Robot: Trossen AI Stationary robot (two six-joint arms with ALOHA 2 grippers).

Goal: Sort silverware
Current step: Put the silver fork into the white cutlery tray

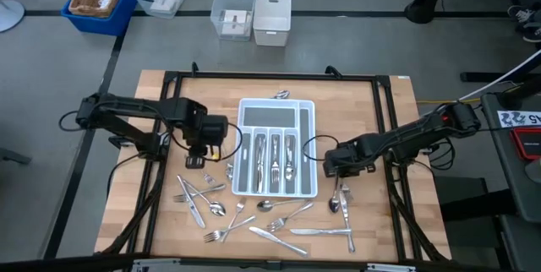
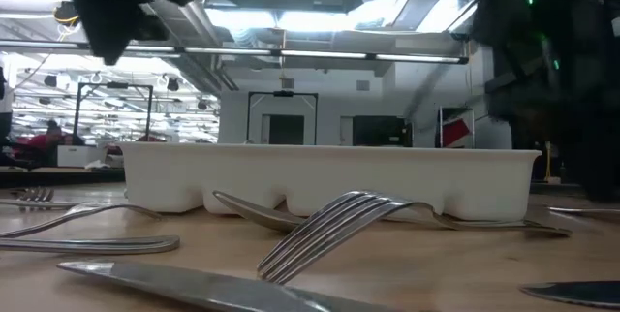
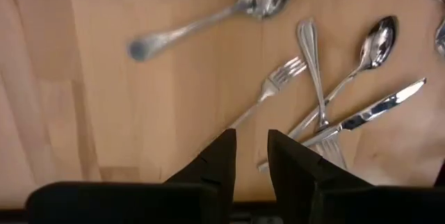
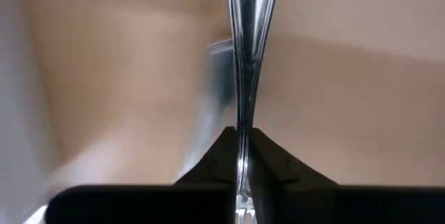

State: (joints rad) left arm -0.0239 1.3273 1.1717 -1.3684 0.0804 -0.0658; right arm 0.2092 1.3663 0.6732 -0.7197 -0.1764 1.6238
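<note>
The white tray (image 1: 277, 149) stands mid-table with silverware (image 1: 275, 160) lying in its slots. More loose forks, spoons and knives (image 1: 270, 221) lie on the wood in front of it; in the low view a fork (image 2: 329, 230) lies before the tray wall (image 2: 329, 181). My left gripper (image 1: 196, 160) hangs left of the tray, pointing down, open (image 3: 252, 156) above a fork (image 3: 278, 79), a spoon (image 3: 372, 43) and a knife (image 3: 368, 113), touching nothing. My right gripper (image 1: 338, 171) is right of the tray, shut (image 4: 240, 144) on one slim piece of silverware (image 4: 245, 57). My right gripper pinches the slim shaft (image 4: 242, 123) of the silver piece between its two fingertips, coming at it steeply from above. The shaft runs on out past the fingers. Which kind of piece it is, and whether it is off the wood, I cannot tell.
A black frame (image 1: 169, 78) borders the wooden table. One silver piece (image 1: 281, 95) lies just beyond the tray's far edge. On the floor past the table stand a blue basket (image 1: 100, 0), clear bins (image 1: 234, 10) and a white box (image 1: 272, 20).
</note>
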